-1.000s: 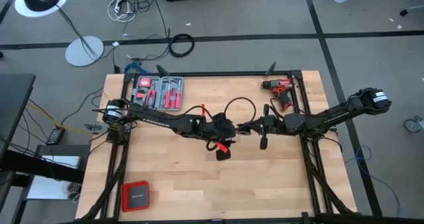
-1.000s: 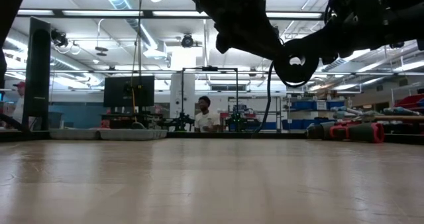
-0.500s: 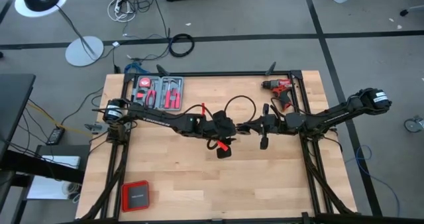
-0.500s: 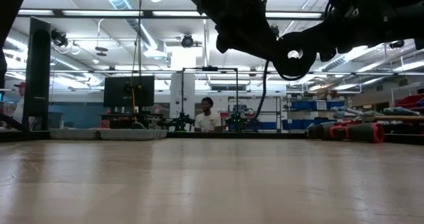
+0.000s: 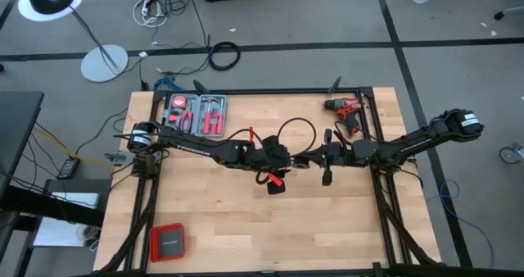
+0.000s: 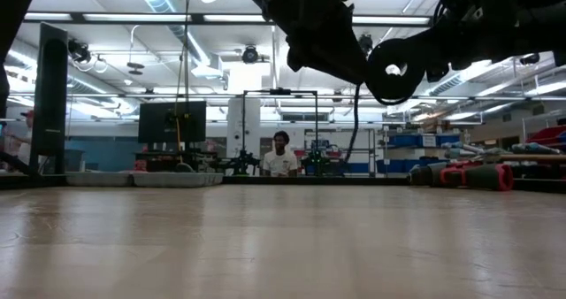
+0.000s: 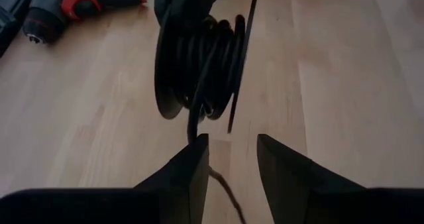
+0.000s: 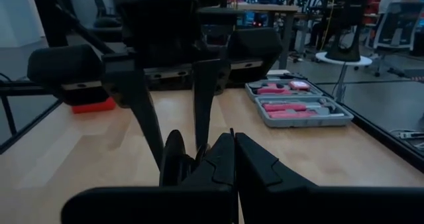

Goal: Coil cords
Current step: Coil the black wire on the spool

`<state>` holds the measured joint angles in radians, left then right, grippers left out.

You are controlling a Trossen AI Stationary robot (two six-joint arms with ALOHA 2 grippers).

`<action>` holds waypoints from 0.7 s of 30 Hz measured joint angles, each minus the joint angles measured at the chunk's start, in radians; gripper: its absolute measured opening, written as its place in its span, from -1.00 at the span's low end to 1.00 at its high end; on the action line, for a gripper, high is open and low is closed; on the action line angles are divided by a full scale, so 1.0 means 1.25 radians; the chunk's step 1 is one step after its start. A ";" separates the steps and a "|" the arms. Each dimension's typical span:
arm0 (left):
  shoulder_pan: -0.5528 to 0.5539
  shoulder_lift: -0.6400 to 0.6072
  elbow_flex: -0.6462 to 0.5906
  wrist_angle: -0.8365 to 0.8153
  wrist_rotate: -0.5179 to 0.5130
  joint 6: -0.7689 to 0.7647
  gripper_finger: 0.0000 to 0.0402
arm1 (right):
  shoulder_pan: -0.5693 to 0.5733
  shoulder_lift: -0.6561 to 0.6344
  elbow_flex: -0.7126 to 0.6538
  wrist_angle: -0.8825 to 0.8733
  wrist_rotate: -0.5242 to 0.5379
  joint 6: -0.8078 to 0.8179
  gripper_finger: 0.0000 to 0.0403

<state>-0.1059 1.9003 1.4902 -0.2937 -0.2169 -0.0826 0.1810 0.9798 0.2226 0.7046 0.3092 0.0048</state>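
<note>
Robotics lab: framed workbench [image 5: 246, 244], shelving [image 6: 416, 153] behind

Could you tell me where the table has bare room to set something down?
Bare wood lies between the red case and the table's right edge, also between the tool tray and the drill. The middle is crowded.

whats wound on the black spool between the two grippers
Black cord is wound in several turns between the spool's two discs; one strand trails down to the left gripper. The right gripper grips the spool's rim. The hub and inner turns are covered.
</note>
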 joint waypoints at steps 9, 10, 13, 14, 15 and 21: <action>0.000 0.000 0.000 0.033 0.000 0.000 -0.35 | 0.000 0.000 0.000 0.012 0.000 0.001 -1.00; 0.000 0.000 0.000 0.042 0.000 0.000 -0.35 | 0.000 0.000 0.000 0.018 0.000 0.001 -1.00; 0.001 0.000 0.000 0.056 -0.001 0.000 -0.35 | 0.000 0.000 0.000 0.024 0.001 0.001 -1.00; 0.001 0.000 0.000 0.058 -0.006 0.000 -0.35 | 0.000 0.000 0.000 0.024 0.001 0.001 -1.00; 0.001 0.000 0.000 0.062 -0.015 0.000 -0.35 | 0.000 0.000 0.000 0.024 0.001 0.001 -1.00; 0.001 0.013 0.000 0.096 -0.052 -0.008 -0.36 | -0.001 0.000 0.000 0.025 0.005 0.002 -1.00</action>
<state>-0.1047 1.9161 1.4902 -0.1735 -0.2824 -0.0921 0.1802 0.9798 0.2226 0.7353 0.3157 0.0067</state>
